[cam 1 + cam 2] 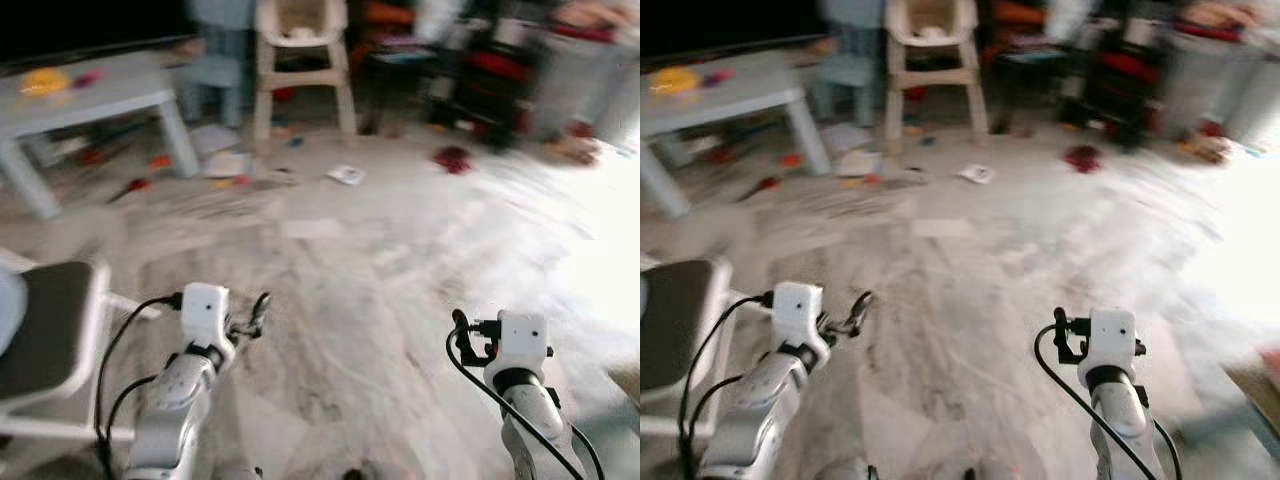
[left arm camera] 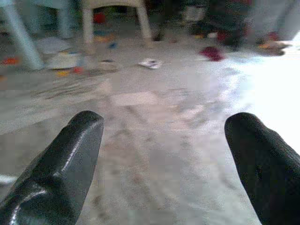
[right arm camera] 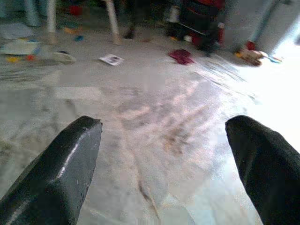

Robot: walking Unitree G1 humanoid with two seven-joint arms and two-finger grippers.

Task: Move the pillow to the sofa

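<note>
Both arms are held low in front of me over a marble floor [image 1: 350, 280]. My left gripper [image 2: 164, 154] is open, its two black fingers wide apart with only floor between them. My right gripper [image 3: 164, 154] is open as well, with nothing held. In the eye views the left gripper [image 1: 250, 318] points forward at the lower left and the right gripper [image 1: 462, 335] at the lower right. I can make out neither a pillow nor a sofa in these blurred frames.
A grey low table [image 1: 90, 95] stands at the far left, a beige high chair [image 1: 300, 60] behind it. Toys and papers [image 1: 345, 174] litter the floor; a red item [image 1: 452, 158] lies to the right. Dark clutter [image 1: 490, 70] lines the back. A chair seat [image 1: 50, 330] is close on my left.
</note>
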